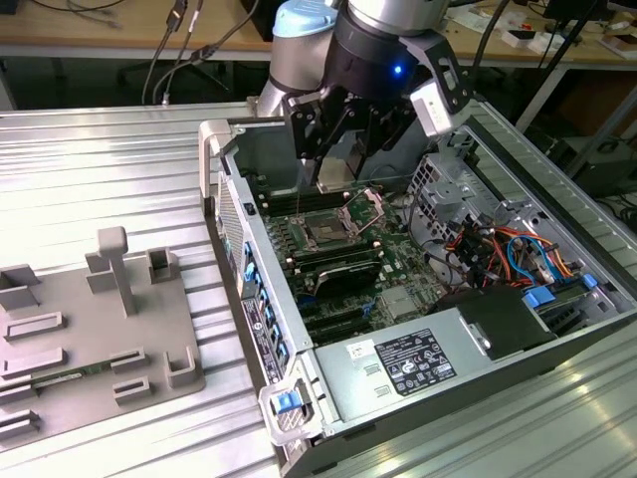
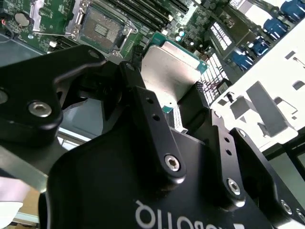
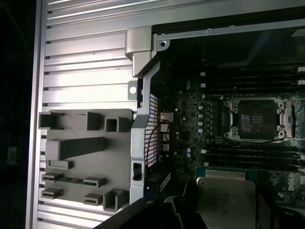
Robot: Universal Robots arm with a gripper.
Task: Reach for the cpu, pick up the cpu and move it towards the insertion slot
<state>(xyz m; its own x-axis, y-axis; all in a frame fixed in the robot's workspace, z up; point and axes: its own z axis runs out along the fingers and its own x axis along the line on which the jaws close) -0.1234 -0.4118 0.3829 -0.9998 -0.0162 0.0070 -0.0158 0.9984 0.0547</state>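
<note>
Now the gripper (image 1: pixel 343 164) is closed on the cpu (image 2: pixel 169 71), with one finger (image 2: pixel 152 119) on each side of it. It holds the chip in the air, inside the open case (image 1: pixel 239 214), above the board. The slot (image 1: pixel 328 231) lies just below the chip and a little toward the exterior view's left, its frame open and its dark centre bare.
</note>
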